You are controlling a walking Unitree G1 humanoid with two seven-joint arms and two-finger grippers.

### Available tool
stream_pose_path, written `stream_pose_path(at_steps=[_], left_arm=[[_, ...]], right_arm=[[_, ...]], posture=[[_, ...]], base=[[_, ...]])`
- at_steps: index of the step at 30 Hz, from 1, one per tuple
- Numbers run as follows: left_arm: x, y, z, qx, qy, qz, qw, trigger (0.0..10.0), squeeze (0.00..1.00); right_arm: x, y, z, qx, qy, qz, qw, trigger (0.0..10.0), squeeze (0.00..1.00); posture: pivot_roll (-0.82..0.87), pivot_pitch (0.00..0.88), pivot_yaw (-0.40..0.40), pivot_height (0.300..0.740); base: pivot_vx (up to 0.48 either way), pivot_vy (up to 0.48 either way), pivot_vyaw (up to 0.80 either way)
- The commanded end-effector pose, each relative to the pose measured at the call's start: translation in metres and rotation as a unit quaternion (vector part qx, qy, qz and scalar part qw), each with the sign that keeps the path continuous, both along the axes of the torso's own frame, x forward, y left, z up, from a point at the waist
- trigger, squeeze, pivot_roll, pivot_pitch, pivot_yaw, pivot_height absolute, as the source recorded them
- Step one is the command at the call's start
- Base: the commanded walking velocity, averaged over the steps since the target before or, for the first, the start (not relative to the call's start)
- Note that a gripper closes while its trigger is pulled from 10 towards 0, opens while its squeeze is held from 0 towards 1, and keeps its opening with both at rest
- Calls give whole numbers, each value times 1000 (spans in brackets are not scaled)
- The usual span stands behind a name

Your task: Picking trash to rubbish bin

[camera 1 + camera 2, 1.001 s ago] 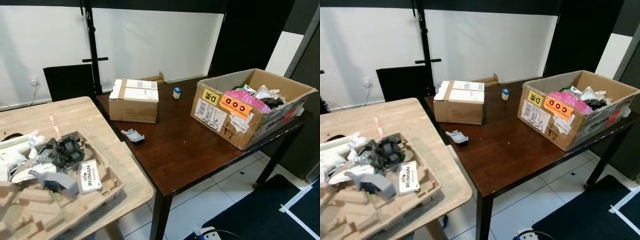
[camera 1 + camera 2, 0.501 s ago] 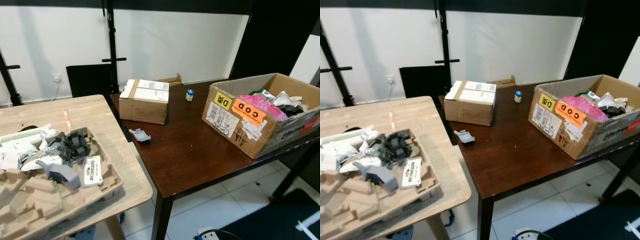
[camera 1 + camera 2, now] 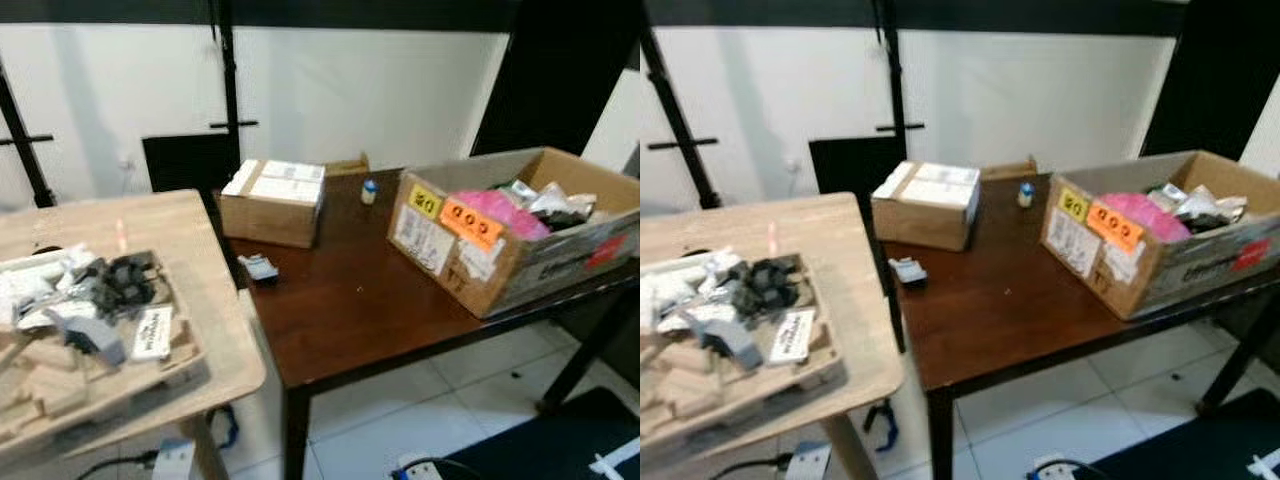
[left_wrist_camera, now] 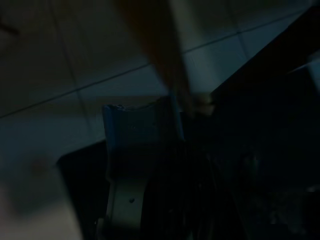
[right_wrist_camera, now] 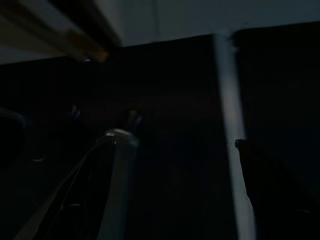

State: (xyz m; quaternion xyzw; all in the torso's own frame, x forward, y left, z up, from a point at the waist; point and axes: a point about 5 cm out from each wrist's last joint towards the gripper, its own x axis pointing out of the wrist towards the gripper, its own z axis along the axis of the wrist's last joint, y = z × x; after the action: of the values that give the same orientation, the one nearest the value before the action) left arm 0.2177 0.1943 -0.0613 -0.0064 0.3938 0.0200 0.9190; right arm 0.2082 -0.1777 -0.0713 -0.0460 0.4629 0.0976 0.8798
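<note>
On the left, a pale wooden table (image 3: 190, 250) carries a moulded cardboard tray (image 3: 95, 385) heaped with trash (image 3: 85, 300): crumpled white paper, grey plastic scraps, dark tangled pieces and a white printed label lying flat near the tray's right edge. The tray is rough, beige pulp with blocky ridges along its near side. The picture is soft with blur, so finer detail is lost.

Just right of it stands a dark brown table (image 3: 340, 320) with a smooth, glossy top. A small grey scrap (image 3: 260, 268) lies near its left edge, its long axis running roughly from the far left to the near right. Behind it sits a sealed cardboard box (image 3: 272, 202) with white labels on top, and a small white bottle with a blue cap (image 3: 370, 190) stands upright farther back.

On the right, a large open carton (image 3: 520, 235) with yellow and orange stickers holds pink plastic and mixed rubbish.

Both wrist views are very dark; I cannot tell how either gripper's fingers are set.
</note>
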Motion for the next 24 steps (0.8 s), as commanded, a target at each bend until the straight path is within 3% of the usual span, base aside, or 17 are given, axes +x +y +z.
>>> stream_pose_path(at_steps=[1,24], left_arm=[[-5,1,-4,-7,13,13,1000,10000,0],[-4,-3,-3,-8,11,3,1000,10000,0]], right_arm=[[-4,2,-3,4,6,-5,1000,10000,0],[-4,-1,-2,-5,6,-3,1000,10000,0]], posture=[[31,59,-45,740],[21,53,-38,740]], base=[[0,-322,0],[0,-321,0]])
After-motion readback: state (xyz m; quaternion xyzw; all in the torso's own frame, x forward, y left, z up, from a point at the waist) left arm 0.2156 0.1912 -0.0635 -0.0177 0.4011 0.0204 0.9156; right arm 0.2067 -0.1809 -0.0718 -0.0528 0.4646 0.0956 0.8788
